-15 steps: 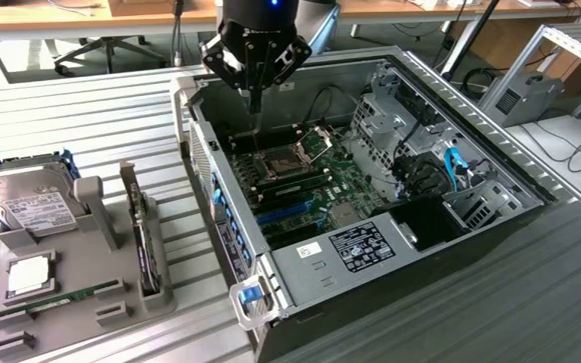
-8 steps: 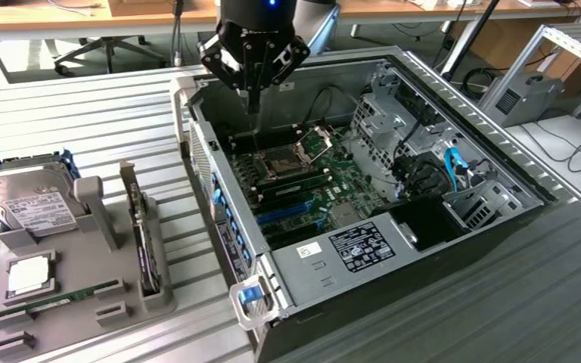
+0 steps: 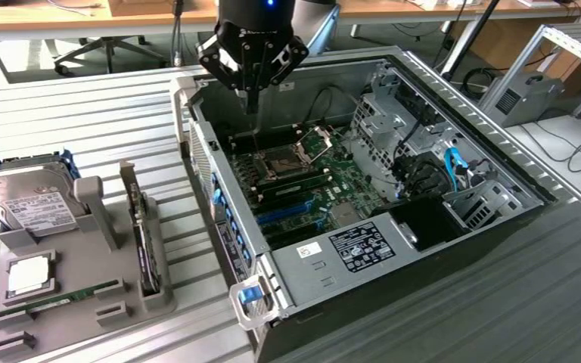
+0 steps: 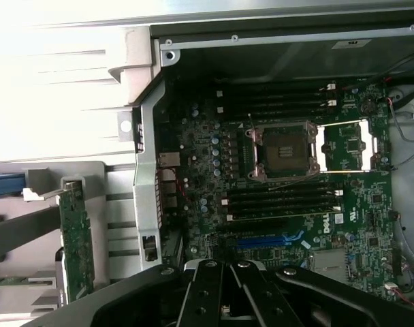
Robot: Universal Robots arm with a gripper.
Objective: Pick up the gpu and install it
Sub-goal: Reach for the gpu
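gpu (image 3: 148, 249) in holder (image 3: 69, 321) beside hard drive (image 3: 33, 208)

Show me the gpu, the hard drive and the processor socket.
gpu (image 3: 148, 248), exterior view, its dark top edge.
hard drive (image 3: 40, 207), exterior view, its white label.
processor socket (image 4: 286, 150), wrist view, the socket's middle.

Room lies open above the gpu (image 3: 146, 242), standing edge-up, hemmed closely by its gray holder (image 3: 84, 261).

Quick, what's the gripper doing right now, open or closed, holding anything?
Gripper: closed, holding nothing; the gpu sits in the gray holder.
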